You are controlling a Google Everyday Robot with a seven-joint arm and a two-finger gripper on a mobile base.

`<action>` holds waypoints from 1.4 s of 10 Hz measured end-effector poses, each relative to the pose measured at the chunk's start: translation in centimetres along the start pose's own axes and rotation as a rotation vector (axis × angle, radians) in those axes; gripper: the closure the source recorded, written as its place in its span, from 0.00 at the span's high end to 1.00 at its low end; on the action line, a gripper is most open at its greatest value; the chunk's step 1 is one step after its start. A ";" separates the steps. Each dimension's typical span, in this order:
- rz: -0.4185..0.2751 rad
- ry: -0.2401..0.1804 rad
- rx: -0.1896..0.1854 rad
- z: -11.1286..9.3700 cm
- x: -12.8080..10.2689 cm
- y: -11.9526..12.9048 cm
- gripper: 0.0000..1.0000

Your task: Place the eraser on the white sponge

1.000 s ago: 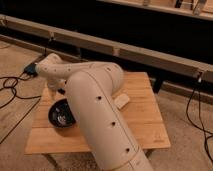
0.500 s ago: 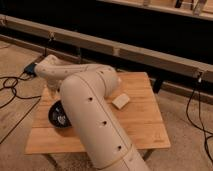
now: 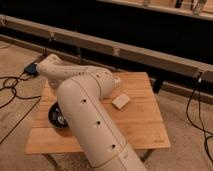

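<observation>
Big white arm point(image 3: 85, 115) sprawled over the wooden table point(image 3: 145, 125) and hid the pincer, so I couldn't tell if it was released or clenched. Black bowl point(image 3: 56, 117) peeked out left of the arm, white sponge point(image 3: 121, 101) lay just right of it, eraser was hidden.

Slants up as a white arm point(image 3: 95, 130) from the lower edge, folds leftward at the elbow, hides the gripper behind itself
</observation>
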 end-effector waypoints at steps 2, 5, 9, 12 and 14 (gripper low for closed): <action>-0.011 0.004 0.003 0.6 -0.3 -0.4 0.65; -0.028 0.009 0.009 1.3 -0.8 -0.8 0.65; -0.047 0.009 0.027 1.8 -1.6 -1.5 0.65; -0.075 0.021 0.047 2.3 -2.0 -1.6 0.65; -0.082 0.023 0.056 2.3 -2.2 -1.7 0.65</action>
